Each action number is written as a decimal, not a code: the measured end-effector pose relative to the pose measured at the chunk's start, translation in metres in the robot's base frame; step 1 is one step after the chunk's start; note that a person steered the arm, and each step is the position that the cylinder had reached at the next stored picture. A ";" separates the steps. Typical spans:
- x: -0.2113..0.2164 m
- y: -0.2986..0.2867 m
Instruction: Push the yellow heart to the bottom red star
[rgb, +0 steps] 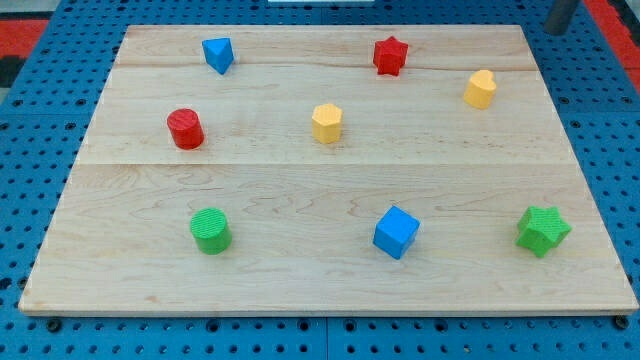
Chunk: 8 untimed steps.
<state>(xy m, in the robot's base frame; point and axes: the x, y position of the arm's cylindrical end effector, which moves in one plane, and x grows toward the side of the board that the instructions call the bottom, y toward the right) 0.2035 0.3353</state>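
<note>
The yellow heart (480, 88) lies near the board's upper right. One red star (390, 55) shows, up and to the left of the heart near the view's top; I see no other red star. My tip (553, 30) is at the view's top right corner, just beyond the board's right edge, up and to the right of the heart and well apart from it.
A yellow hexagon (326, 122) sits mid-board, with a red cylinder (185, 129) on the left. A blue triangle (217, 54) is at the top left. A green cylinder (210, 230), blue cube (396, 232) and green star (542, 230) line the bottom of the wooden board (300, 290).
</note>
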 end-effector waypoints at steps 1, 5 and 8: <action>0.012 0.005; 0.086 -0.150; 0.090 -0.160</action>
<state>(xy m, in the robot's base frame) 0.2933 0.1750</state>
